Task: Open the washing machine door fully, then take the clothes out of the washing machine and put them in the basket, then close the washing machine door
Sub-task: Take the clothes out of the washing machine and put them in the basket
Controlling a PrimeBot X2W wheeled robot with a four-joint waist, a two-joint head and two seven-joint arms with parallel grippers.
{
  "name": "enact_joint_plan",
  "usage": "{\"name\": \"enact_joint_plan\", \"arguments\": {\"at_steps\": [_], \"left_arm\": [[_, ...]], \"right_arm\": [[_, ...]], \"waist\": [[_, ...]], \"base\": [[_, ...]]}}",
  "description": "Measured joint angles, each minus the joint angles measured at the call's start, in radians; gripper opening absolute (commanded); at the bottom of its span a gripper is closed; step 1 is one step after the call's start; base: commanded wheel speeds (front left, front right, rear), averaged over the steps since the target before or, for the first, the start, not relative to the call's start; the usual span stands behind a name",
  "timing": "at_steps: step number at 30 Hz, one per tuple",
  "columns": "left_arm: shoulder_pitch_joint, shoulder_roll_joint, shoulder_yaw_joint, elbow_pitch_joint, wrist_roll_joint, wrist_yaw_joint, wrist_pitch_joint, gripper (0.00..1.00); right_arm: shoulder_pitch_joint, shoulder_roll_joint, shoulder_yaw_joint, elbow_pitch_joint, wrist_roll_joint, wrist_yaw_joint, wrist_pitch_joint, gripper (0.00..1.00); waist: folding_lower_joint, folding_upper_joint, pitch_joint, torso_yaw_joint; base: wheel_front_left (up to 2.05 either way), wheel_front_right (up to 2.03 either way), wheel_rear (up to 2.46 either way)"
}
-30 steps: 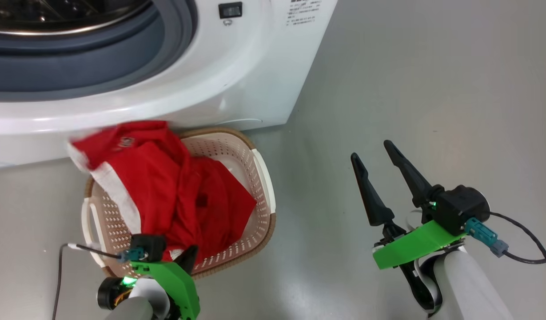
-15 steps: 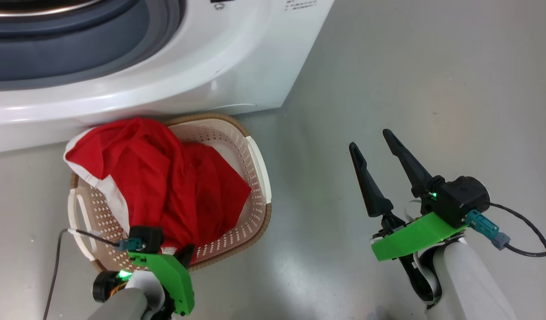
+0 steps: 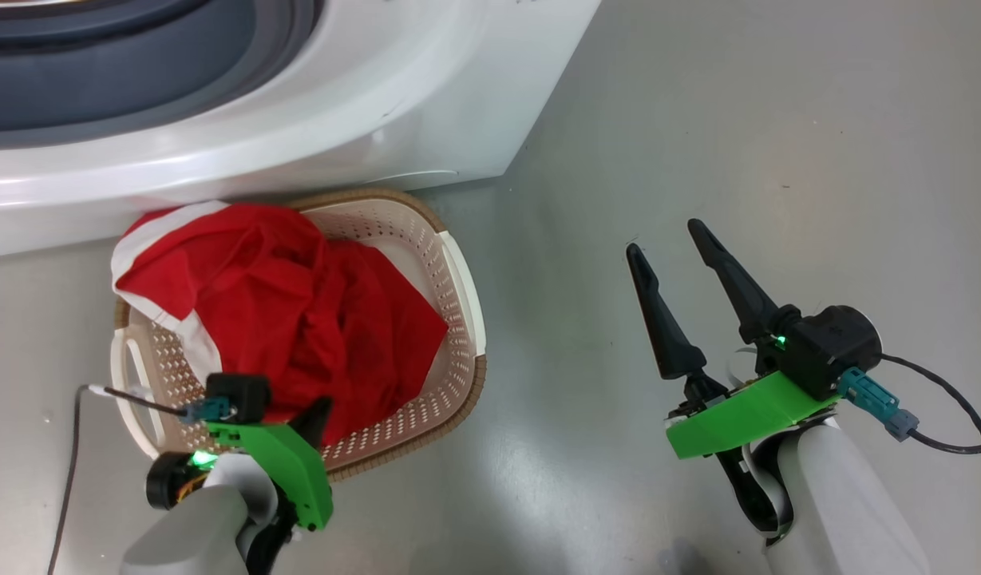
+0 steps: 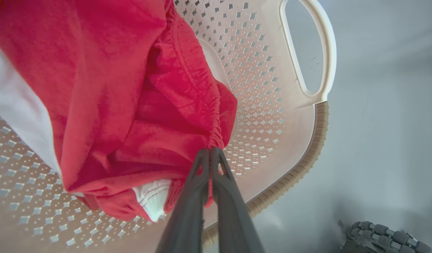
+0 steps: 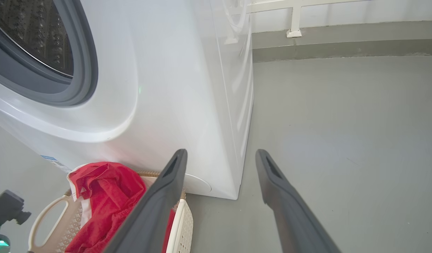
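Looking at this one, the left pincer (image 4: 210, 154) is clamped shut on a gathered, elastic-looking edge of the bright red soft garment with white trim (image 3: 298, 311). That bunch of cloth sits right off its fingertips, inside the small cream-white perforated plastic basket with the brown woven-look rim (image 3: 462, 319). So the clothes are basically in the basket already, though one red-and-white corner flops over the far-left rim, next to the big white front-loading washing machine (image 3: 426, 104). The basket's long axis runs handle to handle, slanting across the head view. The left arm is parked at its near rim, so it's clearly the closer one. The right pincer (image 3: 664, 239) is spread wide with nothing in it, well apart to the right over bare grey floor (image 3: 698, 120). My guess is the next bit is just letting go, since the pinched fabric looks to be over the basket's inside and not the rim.
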Motion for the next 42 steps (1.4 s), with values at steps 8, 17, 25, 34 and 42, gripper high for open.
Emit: {"name": "enact_joint_plan", "arguments": {"at_steps": [8,17,25,34,42], "left_arm": [[-0.024,0.001,-0.021,0.035,-0.041,0.000,-0.046,1.00],[-0.034,0.002,-0.038,0.052,-0.069,0.000,-0.070,1.00],[-0.034,0.010,0.010,0.045,-0.105,0.000,-0.078,1.00],[-0.009,0.058,0.293,-0.036,0.083,0.000,-0.079,1.00],[0.135,0.046,0.589,-0.150,0.350,0.000,-0.079,1.00]], "right_arm": [[0.000,0.000,0.001,0.001,0.000,0.000,0.000,1.00],[0.000,0.000,0.001,0.009,-0.001,0.000,0.000,1.00],[0.009,0.000,-0.001,0.029,-0.002,0.000,0.000,1.00],[0.044,0.000,-0.022,0.044,-0.011,0.000,0.000,1.00],[0.088,-0.001,-0.049,0.051,-0.019,0.000,0.000,1.00]], "waist": [[0.0000,-0.0001,-0.003,0.001],[-0.0001,0.0000,-0.021,0.006],[0.0000,0.0000,-0.070,0.014],[0.0000,0.0000,-0.154,0.031],[0.0000,-0.0001,-0.240,0.056]], "base": [[0.00,0.00,0.00],[0.00,0.00,0.00],[0.00,0.00,0.00],[0.00,0.00,0.00],[0.00,0.00,0.00]]}}
